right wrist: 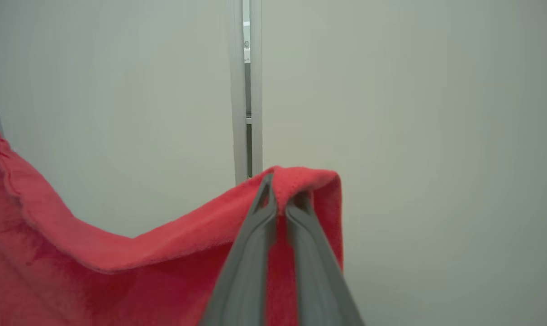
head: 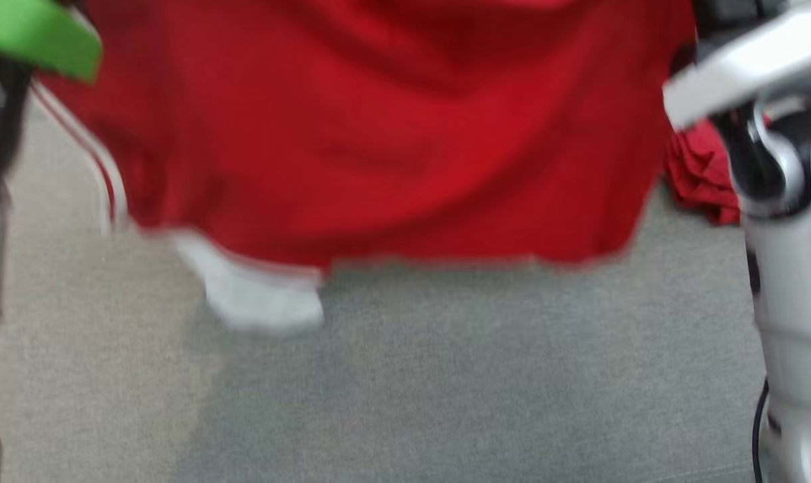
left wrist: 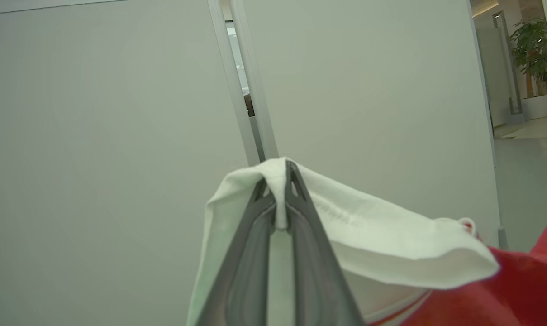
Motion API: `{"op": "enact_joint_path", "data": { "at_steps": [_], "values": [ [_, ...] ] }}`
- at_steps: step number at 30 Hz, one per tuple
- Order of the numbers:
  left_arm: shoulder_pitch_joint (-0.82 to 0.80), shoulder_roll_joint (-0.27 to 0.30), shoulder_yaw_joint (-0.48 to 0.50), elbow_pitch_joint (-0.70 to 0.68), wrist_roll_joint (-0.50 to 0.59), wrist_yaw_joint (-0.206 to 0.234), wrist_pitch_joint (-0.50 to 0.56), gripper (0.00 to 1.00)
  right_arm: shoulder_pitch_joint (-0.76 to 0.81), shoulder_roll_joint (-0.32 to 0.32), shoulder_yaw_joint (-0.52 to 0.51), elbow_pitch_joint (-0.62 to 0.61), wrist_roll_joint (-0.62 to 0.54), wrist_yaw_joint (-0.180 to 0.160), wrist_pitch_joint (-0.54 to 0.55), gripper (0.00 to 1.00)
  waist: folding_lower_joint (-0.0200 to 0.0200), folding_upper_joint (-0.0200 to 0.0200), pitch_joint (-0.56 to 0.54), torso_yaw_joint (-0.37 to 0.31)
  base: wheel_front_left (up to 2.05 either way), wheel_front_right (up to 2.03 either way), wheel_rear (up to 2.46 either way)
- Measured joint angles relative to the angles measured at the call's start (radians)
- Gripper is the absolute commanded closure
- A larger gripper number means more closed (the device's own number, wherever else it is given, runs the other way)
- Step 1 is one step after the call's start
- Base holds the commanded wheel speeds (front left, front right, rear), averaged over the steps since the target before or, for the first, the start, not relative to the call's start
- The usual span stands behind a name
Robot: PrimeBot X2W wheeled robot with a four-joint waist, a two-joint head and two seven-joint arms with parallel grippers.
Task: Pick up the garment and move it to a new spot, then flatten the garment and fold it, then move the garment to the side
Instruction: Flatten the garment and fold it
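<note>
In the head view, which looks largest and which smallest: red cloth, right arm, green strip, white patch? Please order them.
1. Red cloth, clearly largest.
2. Right arm.
3. Green strip and white patch look about alike; blur makes ranking unsure.

Garment (head: 405, 134) red w/ white cuff (left wrist: 391, 244) & white stripes (head: 103, 168); floor (head: 479, 376) speckled grey; wall (left wrist: 97, 136) pale grey-green.

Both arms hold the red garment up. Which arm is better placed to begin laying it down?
Right, probably: left tool and right tool both pinch the garment, but the right one is lower.
</note>
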Motion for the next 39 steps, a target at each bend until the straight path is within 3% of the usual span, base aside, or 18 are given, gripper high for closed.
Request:
{"op": "enact_joint_path", "data": {
  "at_steps": [4, 10, 19, 25, 29, 39],
  "values": [
    [-0.217, -0.021, -0.019, 0.206, 0.075, -0.005, -0.107, 1.00, -0.254, 0.020, 0.013, 0.211, -0.096, 0.000, -0.120, 1.00, 0.0000, 0.0000, 0.079, 0.004, 0.00, 0.00, 0.00],
    [-0.405, -0.076, -0.077, 0.452, 0.155, -0.012, -0.256, 1.00, -0.476, 0.061, -0.005, 0.482, -0.207, 0.000, -0.262, 1.00, 0.0000, 0.0000, 0.184, 0.019, 0.00, 0.00, 0.00],
    [-0.373, -0.129, -0.138, 0.637, 0.145, -0.029, -0.428, 1.00, -0.497, 0.092, -0.001, 0.795, -0.285, 0.000, -0.435, 1.00, 0.0001, 0.0000, 0.326, 0.050, 0.00, 0.00, 0.00],
    [-0.211, -0.140, -0.159, 0.596, 0.088, -0.033, -0.452, 1.00, -0.416, 0.099, 0.051, 0.887, -0.265, 0.000, -0.496, 1.00, 0.0002, 0.0000, 0.378, 0.072, 0.00, 0.00, 0.00],
    [-0.063, -0.123, -0.170, 0.483, 0.027, -0.033, -0.455, 1.00, -0.341, 0.102, 0.082, 0.881, -0.209, 0.000, -0.507, 1.00, 0.0001, 0.0000, 0.367, 0.076, 0.00, 0.00, 0.00],
    [0.341, -0.065, -0.092, 0.212, -0.030, -0.019, -0.455, 1.00, -0.056, 0.085, 0.118, 0.700, -0.102, 0.000, -0.511, 1.00, 0.0001, 0.0000, 0.274, 0.061, 0.00, 0.00, 0.00]
  ]
}}
